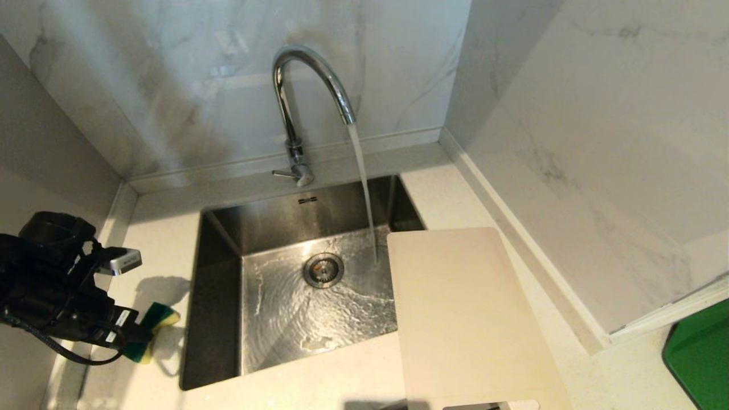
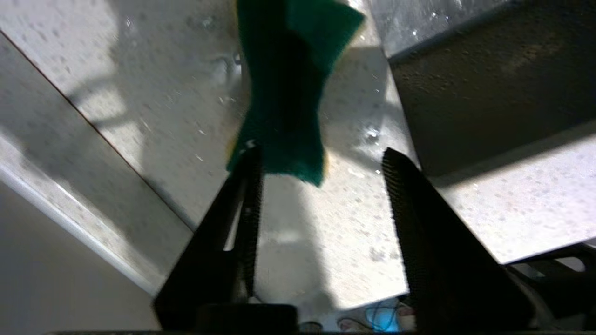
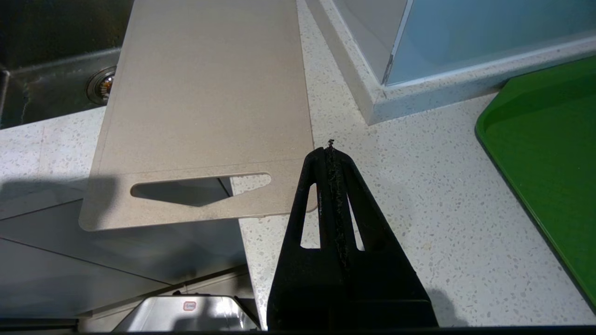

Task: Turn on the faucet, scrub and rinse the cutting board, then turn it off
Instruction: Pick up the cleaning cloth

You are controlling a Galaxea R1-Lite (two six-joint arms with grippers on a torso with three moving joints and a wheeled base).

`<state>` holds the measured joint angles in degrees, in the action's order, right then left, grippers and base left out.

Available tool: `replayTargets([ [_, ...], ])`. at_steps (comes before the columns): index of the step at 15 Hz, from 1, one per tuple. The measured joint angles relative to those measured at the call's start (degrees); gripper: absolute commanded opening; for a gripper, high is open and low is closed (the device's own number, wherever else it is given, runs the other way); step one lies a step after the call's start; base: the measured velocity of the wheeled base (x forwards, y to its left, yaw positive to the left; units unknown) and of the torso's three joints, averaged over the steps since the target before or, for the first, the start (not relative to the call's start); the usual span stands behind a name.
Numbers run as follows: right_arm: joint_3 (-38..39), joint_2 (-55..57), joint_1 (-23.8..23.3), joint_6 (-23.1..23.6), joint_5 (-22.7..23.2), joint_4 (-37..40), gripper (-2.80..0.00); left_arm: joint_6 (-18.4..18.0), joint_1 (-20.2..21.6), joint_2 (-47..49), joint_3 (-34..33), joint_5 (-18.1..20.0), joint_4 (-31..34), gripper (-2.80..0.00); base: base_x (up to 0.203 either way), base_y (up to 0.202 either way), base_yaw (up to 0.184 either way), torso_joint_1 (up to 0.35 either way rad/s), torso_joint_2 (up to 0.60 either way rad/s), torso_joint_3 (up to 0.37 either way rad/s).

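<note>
No legible text, brand name, number or sign appears in any view. A small dark mark (image 1: 307,200) stands on the rear inner wall of the rectangular stainless-steel sink basin (image 1: 222,296), directly below the base of the tall chrome gooseneck faucet (image 1: 296,114); its characters are too small to read. A small red mark (image 3: 189,305) stands on a light grey robot housing panel (image 3: 153,316) in the right wrist view; it is illegible. White label patches (image 1: 117,327) on the black left arm assembly (image 1: 51,285) show no readable print.
</note>
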<state>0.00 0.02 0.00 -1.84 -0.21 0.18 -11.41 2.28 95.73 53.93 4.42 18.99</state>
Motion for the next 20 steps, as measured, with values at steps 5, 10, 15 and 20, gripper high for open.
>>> replayTargets([
  [5,0.0,0.0,-0.02,0.02,0.05,0.02,-2.8,-4.71,2.84,3.18,1.4,1.18,-1.91,0.0,0.0,0.0,0.0,0.0,0.0,0.0],
  [10,0.0,0.0,0.0,0.0,0.1,-0.02,-2.8,-4.96,4.16,5.8,3.05,1.28,-2.1,0.0,0.0,0.0,0.0,0.0,0.0,0.0],
  [15,0.0,0.0,-0.02,0.01,0.05,0.0,-2.8,-5.21,4.7,8.7,3.66,3.59,-2.24,0.0,0.0,0.0,0.0,0.0,0.0,0.0],
  [20,0.0,0.0,0.0,0.0,0.05,0.0,-2.8,-5.12,4.92,10.53,4.53,3.65,-2.24,-2.8,0.0,0.0,0.0,0.0,0.0,0.0],
])
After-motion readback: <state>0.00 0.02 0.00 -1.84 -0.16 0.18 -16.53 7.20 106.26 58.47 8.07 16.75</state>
